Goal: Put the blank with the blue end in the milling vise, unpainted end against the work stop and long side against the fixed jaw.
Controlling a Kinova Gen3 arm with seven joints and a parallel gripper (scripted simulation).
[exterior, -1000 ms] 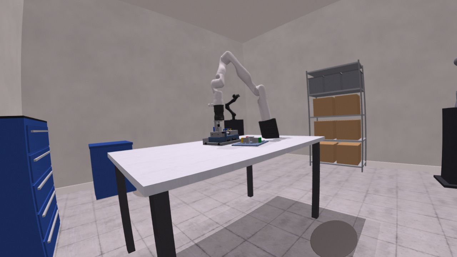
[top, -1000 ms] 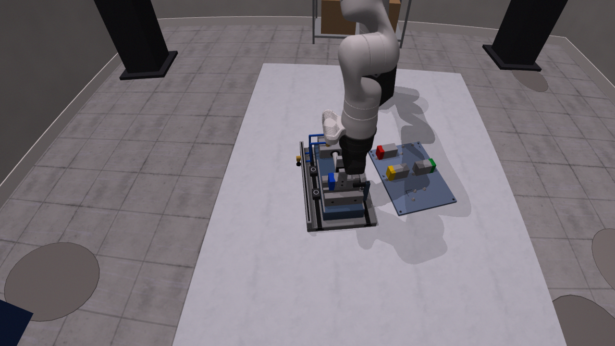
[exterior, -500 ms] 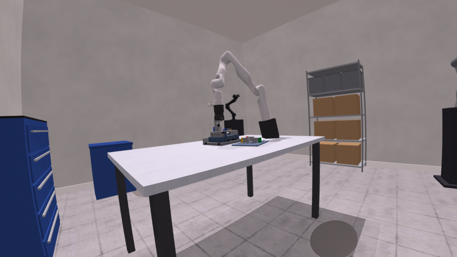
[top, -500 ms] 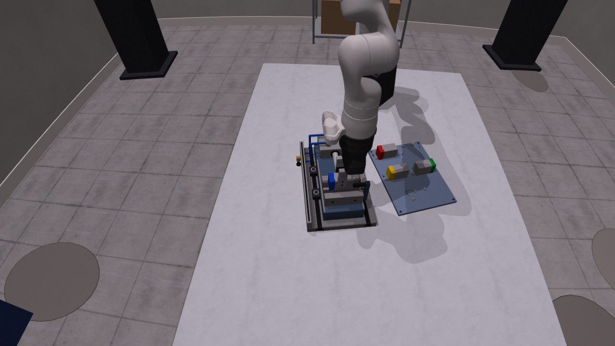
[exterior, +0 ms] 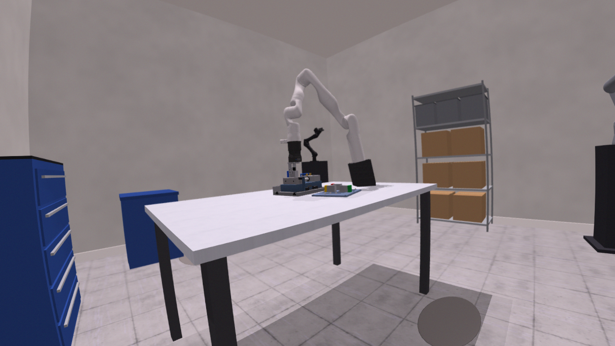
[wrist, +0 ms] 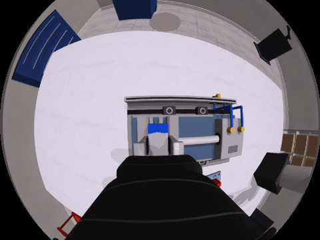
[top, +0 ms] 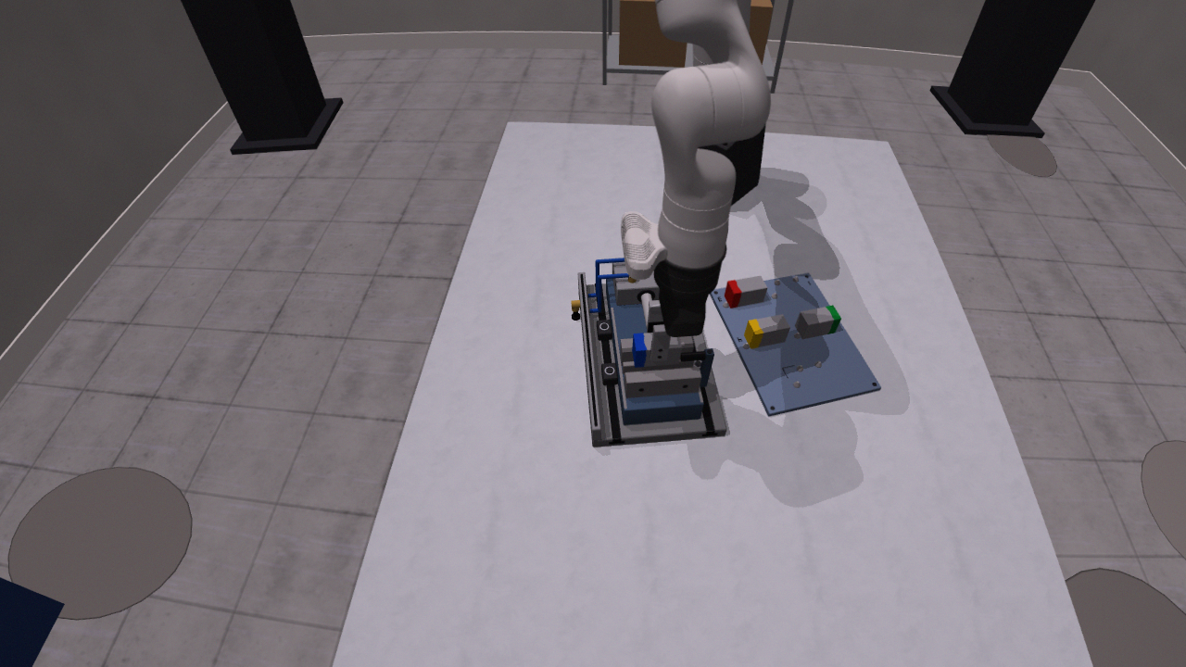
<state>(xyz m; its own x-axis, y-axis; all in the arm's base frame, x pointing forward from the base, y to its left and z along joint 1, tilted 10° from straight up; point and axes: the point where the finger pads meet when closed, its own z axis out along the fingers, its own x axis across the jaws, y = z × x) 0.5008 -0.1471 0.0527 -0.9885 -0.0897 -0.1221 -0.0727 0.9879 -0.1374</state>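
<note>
The grey blank with the blue end (top: 649, 349) sits between the jaws of the milling vise (top: 650, 360), blue end toward the vise's left side. My gripper (top: 668, 346) stands straight down over it, shut on the blank. In the wrist view the blank's blue end (wrist: 159, 129) shows past my fingers, over the vise bed. The fixed jaw (top: 661, 384) is at the near end; the jaw with blue hoses (top: 624, 282) is at the far end. The work stop (top: 696, 357) shows as a short dark rod at the vise's right side. Whether the blank rests on the low bars is hidden.
A blue plate (top: 791, 340) lies right of the vise with the red-ended blank (top: 744, 290), the yellow-ended blank (top: 766, 330) and the green-ended blank (top: 819, 320), each lying apart. The vise's white screw rod (wrist: 200, 140) runs along its bed. The arm's base stands behind the plate.
</note>
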